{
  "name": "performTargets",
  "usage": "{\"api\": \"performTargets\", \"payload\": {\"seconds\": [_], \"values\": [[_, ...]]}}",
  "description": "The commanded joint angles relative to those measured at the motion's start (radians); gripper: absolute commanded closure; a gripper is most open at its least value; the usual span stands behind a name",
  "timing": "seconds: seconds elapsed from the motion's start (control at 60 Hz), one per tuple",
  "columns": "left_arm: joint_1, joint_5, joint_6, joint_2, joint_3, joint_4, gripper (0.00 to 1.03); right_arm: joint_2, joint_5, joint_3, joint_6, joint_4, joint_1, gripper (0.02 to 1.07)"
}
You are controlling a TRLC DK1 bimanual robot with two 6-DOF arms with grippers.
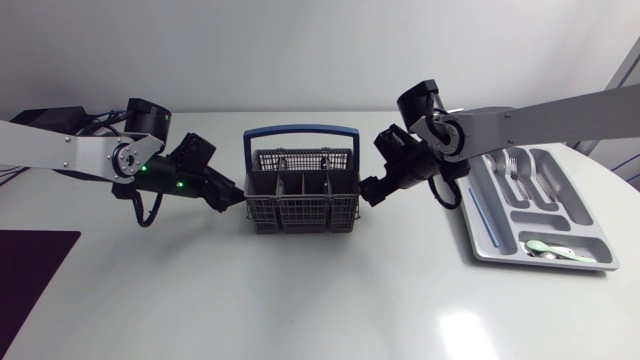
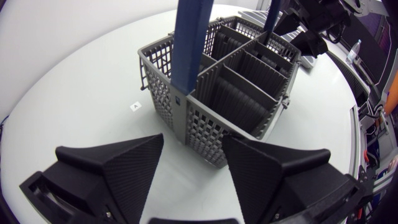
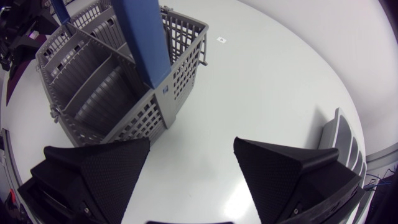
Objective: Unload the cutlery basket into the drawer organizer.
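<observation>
Left fingers [image 2: 124,168]: apart, holding nothing, at one end wall of the basket; contact unclear.
Right fingers [image 3: 99,168]: apart, empty, just beside the opposite end.
Cutlery basket [image 1: 300,200]: upright mid-bench [image 1: 300,310], between the two arms; contents hard to make out.
Handling: probably light, stiff plastic lattice; the blue handle [image 1: 300,129] or the rim looks like the best hold.
Drawer organizer [image 1: 478,240]: further right, holding forks [image 1: 513,165] and a green spoon [image 1: 545,246].

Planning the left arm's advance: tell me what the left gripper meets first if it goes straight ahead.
Most likely the cutlery basket: its near end wall lies just ahead of the open left gripper; the gap is unclear.
</observation>
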Motion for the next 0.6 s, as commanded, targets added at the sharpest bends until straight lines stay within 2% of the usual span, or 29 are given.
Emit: {"api": "performTargets", "payload": {"seconds": [0.0,0.267,0.3,0.35,0.583], "values": [[0.007,0.035,0.004,-0.003,0.008,-0.001,0.35,-0.031,-0.001,-0.039,0.014,0.010,-0.001,0.10],[0.058,0.023,0.013,-0.054,-0.024,-0.001,0.26,-0.075,-0.001,-0.094,-0.011,0.016,-0.035,0.10],[0.062,0.021,0.015,-0.065,-0.028,-0.001,0.19,-0.088,-0.001,-0.104,-0.012,0.016,-0.042,0.09],[0.071,0.020,0.016,-0.086,-0.039,-0.007,0.04,-0.108,-0.001,-0.117,-0.017,0.016,-0.058,0.08],[0.137,-0.011,0.013,-0.235,-0.108,-0.004,0.04,-0.244,-0.001,-0.196,-0.052,0.014,-0.144,0.07]]}}
